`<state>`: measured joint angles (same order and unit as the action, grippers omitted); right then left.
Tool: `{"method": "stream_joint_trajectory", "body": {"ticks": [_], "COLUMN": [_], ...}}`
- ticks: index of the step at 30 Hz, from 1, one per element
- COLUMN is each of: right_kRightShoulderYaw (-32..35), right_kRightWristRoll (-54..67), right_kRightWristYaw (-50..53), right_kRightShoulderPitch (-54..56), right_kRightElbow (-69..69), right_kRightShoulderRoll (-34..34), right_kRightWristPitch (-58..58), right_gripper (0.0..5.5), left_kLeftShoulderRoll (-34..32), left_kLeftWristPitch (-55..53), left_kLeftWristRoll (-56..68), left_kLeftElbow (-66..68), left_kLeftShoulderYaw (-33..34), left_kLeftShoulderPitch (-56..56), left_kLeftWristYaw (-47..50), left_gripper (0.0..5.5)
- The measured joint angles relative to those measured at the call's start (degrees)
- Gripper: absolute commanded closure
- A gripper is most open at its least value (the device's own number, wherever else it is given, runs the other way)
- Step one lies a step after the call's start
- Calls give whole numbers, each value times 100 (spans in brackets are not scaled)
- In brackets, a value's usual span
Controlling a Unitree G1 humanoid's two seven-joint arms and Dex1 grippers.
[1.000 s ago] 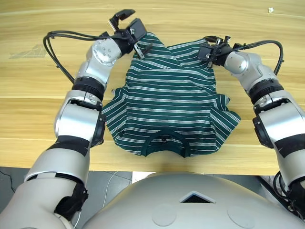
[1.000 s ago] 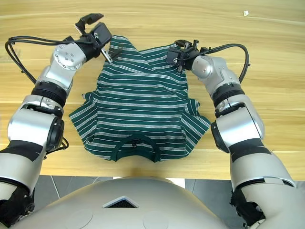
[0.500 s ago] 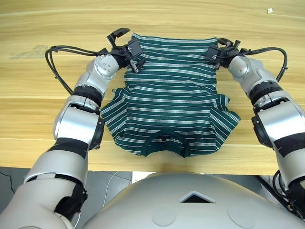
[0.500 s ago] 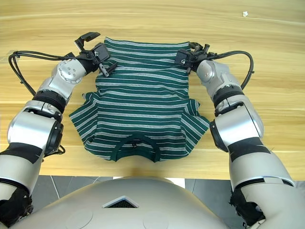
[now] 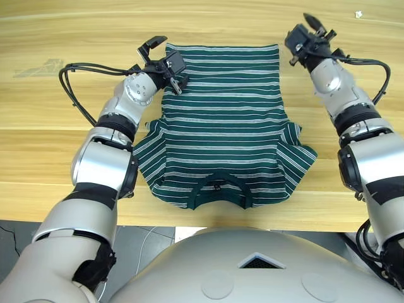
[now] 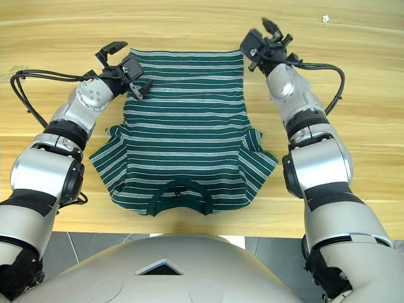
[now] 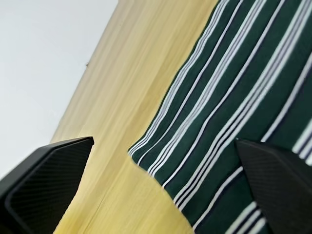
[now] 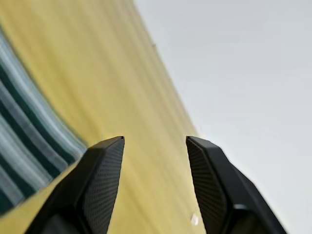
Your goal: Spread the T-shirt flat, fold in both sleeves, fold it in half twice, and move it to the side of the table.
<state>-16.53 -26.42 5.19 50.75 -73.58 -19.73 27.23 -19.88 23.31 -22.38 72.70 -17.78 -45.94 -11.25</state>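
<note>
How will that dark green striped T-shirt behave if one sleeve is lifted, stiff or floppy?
Probably floppy: the dark green white-striped fabric T-shirt lies limp on the wooden table. Likely light, lying so thin and flat. Pushed, it may bunch, as its sleeves are wrinkled.

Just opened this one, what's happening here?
The robot is spreading a green striped T-shirt on the wooden table, collar toward itself. The body lies flat. The left pincer is open at the shirt's far left corner. The right pincer is open beside the far right corner, not touching the cloth. Neither sleeve is folded in yet.
</note>
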Motion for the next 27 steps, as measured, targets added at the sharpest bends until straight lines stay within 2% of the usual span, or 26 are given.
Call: {"method": "stream_joint_trajectory", "body": {"ticks": [3, 8, 13, 19, 22, 24, 27], "right_kRightShoulderYaw": [361, 529, 725, 1209, 1591, 1843, 1872], "right_kRightWristRoll": [382, 664, 1031, 1906, 2357, 2520, 2486], "right_kRightWristYaw": [92, -48, -157, -147, -57, 69, 105], "right_kRightShoulderPitch": [-63, -823, -1706, -2849, -3494, -3785, -4141], "right_kRightElbow": [297, 994, 2210, 3738, 4883, 5581, 6140], "right_kRightShoulderRoll": [-50, 5, 172, 451, 636, 718, 904], "right_kRightWristPitch": [526, 998, 1110, 1162, 1155, 1138, 1110], "right_gripper": [317, 317, 317, 317, 317, 317, 317], "left_kLeftShoulderRoll": [-19, -124, -266, -127, 266, 531, 777], "left_kLeftWristPitch": [279, 1115, 838, -473, -1334, -1648, -1817], "left_kLeftWristRoll": [298, 1222, 2204, 3391, 4232, 4731, 5188], "left_kLeftElbow": [-66, -1127, -3911, -7464, -9201, -9810, -10123], "left_kLeftShoulderYaw": [426, 1230, 1776, 2628, 3008, 3022, 2949], "left_kLeftShoulderPitch": [34, 433, 2333, 4876, 6477, 7329, 8119], "left_kLeftWristYaw": [327, 189, -221, 86, 407, 393, 158], "left_gripper": [13, 13, 13, 13, 13, 13, 13]}}
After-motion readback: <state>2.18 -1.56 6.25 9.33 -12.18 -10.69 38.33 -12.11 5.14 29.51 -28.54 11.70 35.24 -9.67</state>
